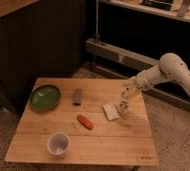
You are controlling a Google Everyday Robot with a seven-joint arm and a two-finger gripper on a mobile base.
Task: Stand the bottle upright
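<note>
1. Camera view: your gripper (128,95) is part open, not yet holding the clear plastic bottle (123,106), just beside the flat white packet (110,111) on the wooden table (48,145).
2. You are probably about to handle something light, slippery and crushable; hold its upper body gently.

One camera view, set high off the near edge of the table (113,146), facing down and across it, far enough back to take in the whole top, arm (174,70) coming in from the table's right, gripper (124,104) low over its right side.
</note>
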